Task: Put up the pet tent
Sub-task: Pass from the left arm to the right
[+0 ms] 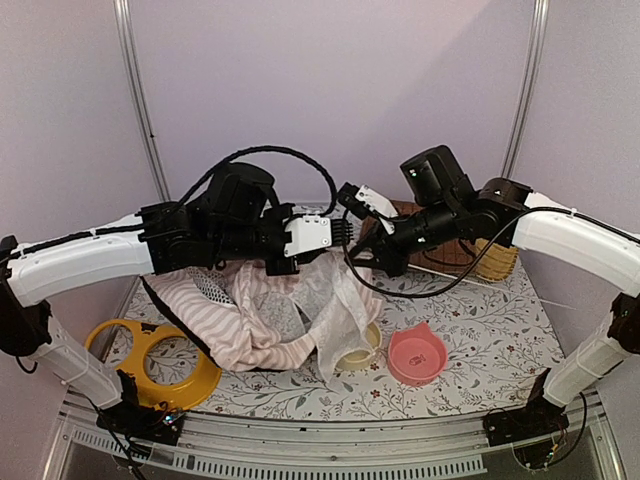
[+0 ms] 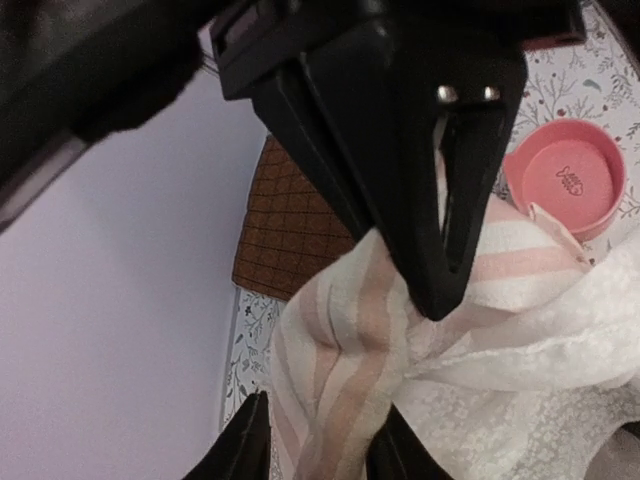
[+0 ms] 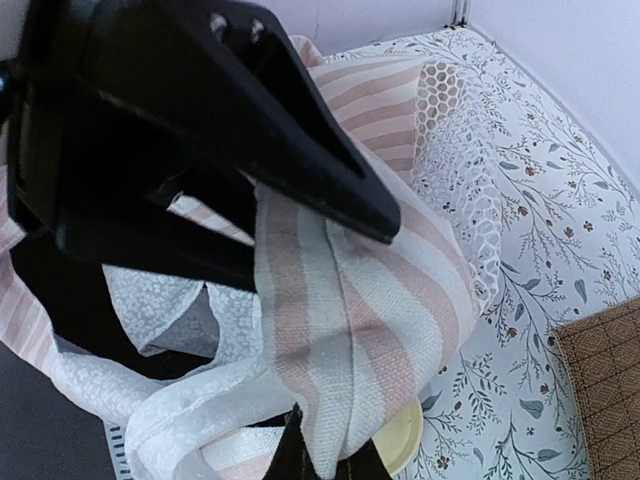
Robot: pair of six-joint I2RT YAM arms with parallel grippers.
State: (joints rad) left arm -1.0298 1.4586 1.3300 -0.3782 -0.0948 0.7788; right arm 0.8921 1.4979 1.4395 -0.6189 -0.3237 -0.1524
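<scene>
The pet tent (image 1: 285,315), pink-and-white striped with white mesh, hangs crumpled above the table's middle. Both grippers meet at its top. My left gripper (image 1: 345,240) (image 2: 320,445) has its fingers apart, and a striped fold (image 2: 350,350) runs between them. My right gripper (image 1: 368,260) (image 3: 330,462) is shut on a striped fold (image 3: 350,340), pinched at the fingertips. Each wrist view shows the other arm's black finger close above the fabric: the right one (image 2: 440,200), the left one (image 3: 260,130). A thin white pole shows by the wicker basket.
A yellow bowl (image 1: 357,356) and a pink bowl (image 1: 417,355) sit under and right of the hanging fabric. A yellow ring-shaped feeder (image 1: 160,365) lies front left. A brown quilted mat (image 1: 445,250) and a wicker basket (image 1: 497,262) stand back right.
</scene>
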